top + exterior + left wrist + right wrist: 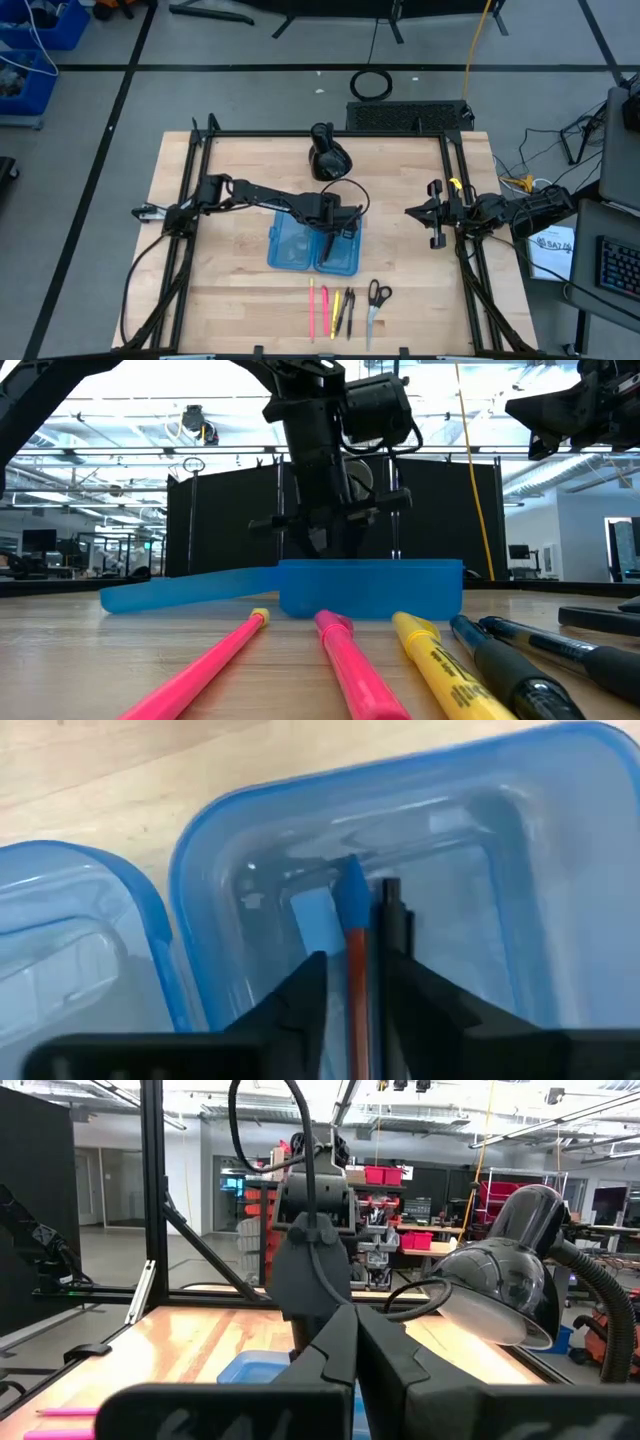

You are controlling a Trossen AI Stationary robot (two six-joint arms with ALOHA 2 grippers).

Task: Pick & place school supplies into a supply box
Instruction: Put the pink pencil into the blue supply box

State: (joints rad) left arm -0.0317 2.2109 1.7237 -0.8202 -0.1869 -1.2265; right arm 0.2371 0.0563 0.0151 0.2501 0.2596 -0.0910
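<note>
So the left gripper [355,982] is opening around a blue-capped orange pen [354,935], tip down inside the right half of the open blue supply box [314,247], walls close around, while the right gripper [436,213], fingers together, waits by the table's right edge.

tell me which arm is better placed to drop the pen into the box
Left. The left gripper is already letting go of a pen in the supply box; the right gripper waits at the table's right edge.
</note>
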